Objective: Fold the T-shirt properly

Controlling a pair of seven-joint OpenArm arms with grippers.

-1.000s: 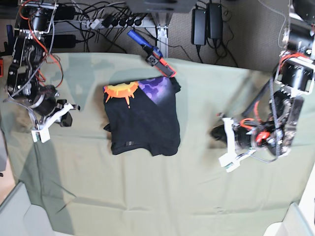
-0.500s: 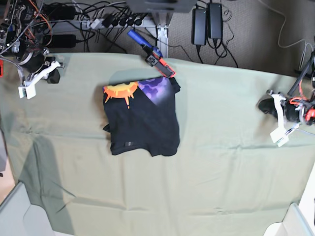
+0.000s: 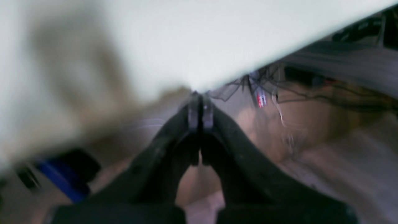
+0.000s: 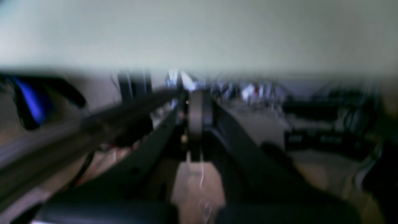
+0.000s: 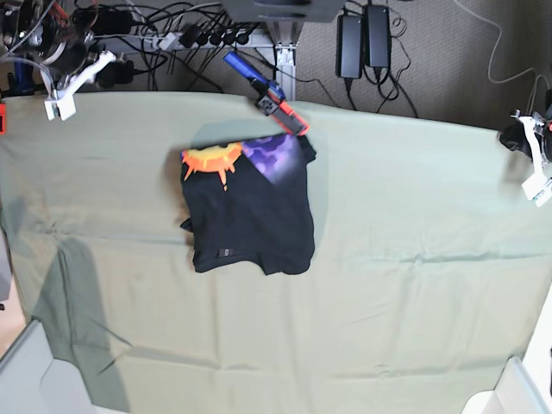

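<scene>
The black T-shirt (image 5: 248, 211) lies folded into a rough square on the pale green table cloth (image 5: 397, 285), left of centre. An orange sun and purple print show along its far edge. My left gripper (image 5: 535, 168) is at the far right edge of the base view, far from the shirt. In the left wrist view (image 3: 199, 109) its jaws are shut and empty. My right gripper (image 5: 71, 86) is at the table's far left corner, off the shirt. The blurred right wrist view (image 4: 196, 109) shows its jaws together and empty.
A blue and orange tool (image 5: 267, 90) lies at the table's back edge just beyond the shirt. Cables, a power strip and power adapters (image 5: 362, 39) sit on the floor behind. Pale bin corners show at the bottom left (image 5: 26, 371) and bottom right (image 5: 509, 392).
Both arms have pulled away from the shirt, outward and toward the table's back corners and edges. The shirt has not moved.
</scene>
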